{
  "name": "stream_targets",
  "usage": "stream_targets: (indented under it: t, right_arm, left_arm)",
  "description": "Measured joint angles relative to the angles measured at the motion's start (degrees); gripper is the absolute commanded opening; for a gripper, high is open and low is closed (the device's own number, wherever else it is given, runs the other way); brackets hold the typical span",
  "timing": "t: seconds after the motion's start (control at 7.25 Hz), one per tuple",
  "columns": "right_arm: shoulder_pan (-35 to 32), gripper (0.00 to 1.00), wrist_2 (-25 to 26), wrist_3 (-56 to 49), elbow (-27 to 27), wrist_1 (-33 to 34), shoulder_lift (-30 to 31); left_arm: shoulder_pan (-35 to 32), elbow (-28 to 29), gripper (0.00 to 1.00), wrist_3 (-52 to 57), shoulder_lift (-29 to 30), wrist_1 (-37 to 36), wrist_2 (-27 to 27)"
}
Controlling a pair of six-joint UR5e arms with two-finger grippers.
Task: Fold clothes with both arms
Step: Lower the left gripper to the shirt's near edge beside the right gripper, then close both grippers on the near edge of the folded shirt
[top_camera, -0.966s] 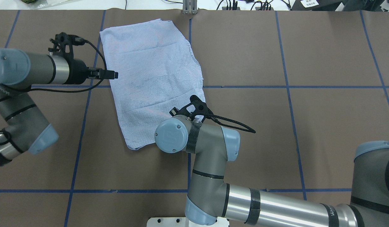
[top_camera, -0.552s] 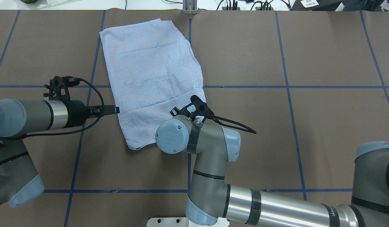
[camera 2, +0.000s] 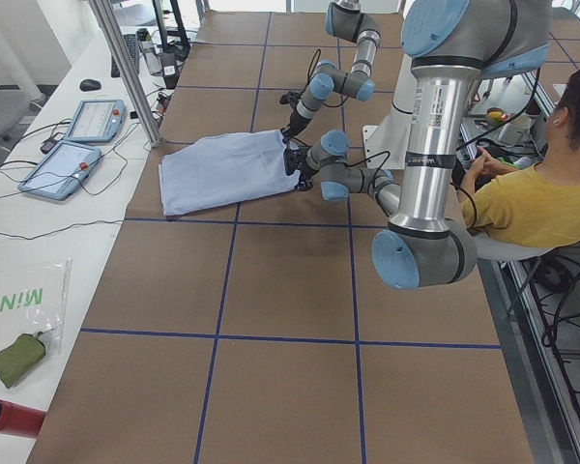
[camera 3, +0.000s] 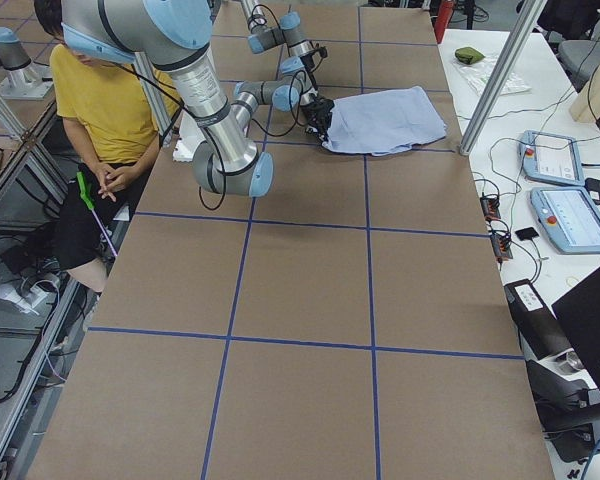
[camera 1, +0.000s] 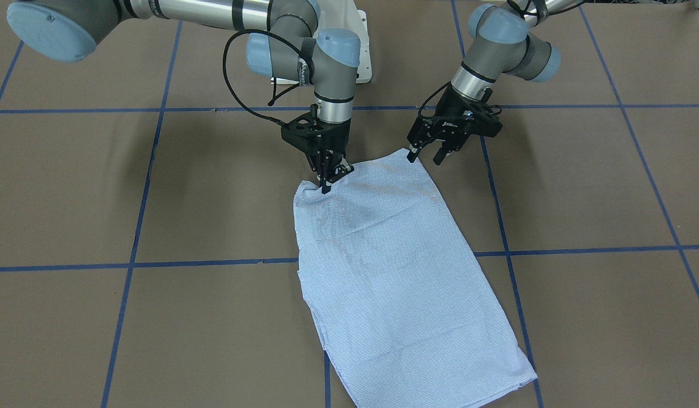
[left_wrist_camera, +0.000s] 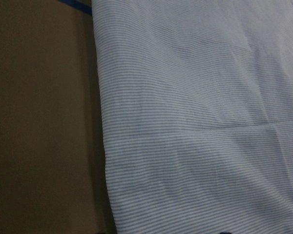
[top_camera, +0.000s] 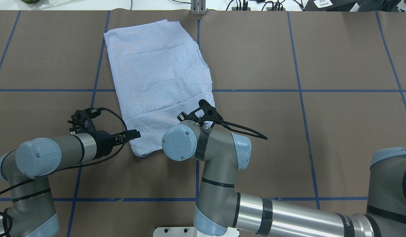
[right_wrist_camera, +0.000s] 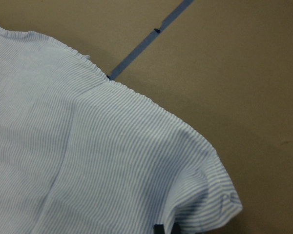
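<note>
The light blue striped shirt [camera 1: 394, 272] lies folded into a long flat rectangle on the brown table; it also shows in the overhead view [top_camera: 160, 72]. My right gripper [camera 1: 327, 180] points down at a tilt and is shut on the shirt's near corner; its wrist hides it from overhead. The right wrist view shows that corner of the shirt [right_wrist_camera: 88, 161] bunched at the fingertips. My left gripper [camera 1: 424, 158] is open at the other near corner, one fingertip at the cloth's edge. In the overhead view it [top_camera: 135, 134] sits beside the shirt's left edge. Collar, buttons and pocket are hidden.
Blue tape lines cross the brown table [top_camera: 288, 131]. The white pedestal base [camera 1: 361, 34] stands behind the arms. A metal post [top_camera: 198, 6] is at the far edge. A seated operator in yellow [camera 2: 551, 203] and control tablets [camera 2: 68, 164] are beside the table.
My left gripper has moved along the shirt's left edge from its middle toward the robot, down to the near corner. The right arm and the shirt have not moved.
</note>
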State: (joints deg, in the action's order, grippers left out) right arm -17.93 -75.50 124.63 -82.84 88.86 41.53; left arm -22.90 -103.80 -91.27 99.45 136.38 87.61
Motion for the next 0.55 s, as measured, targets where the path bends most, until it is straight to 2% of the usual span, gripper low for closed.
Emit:
stream_targets:
  t: [0.55]
  right_arm:
    - [0.0, 0.0, 0.0, 0.0, -0.11, 0.0, 0.04]
  left_arm:
    - [2.08, 0.19, 0.82, 0.02, 3.19, -7.7, -0.45]
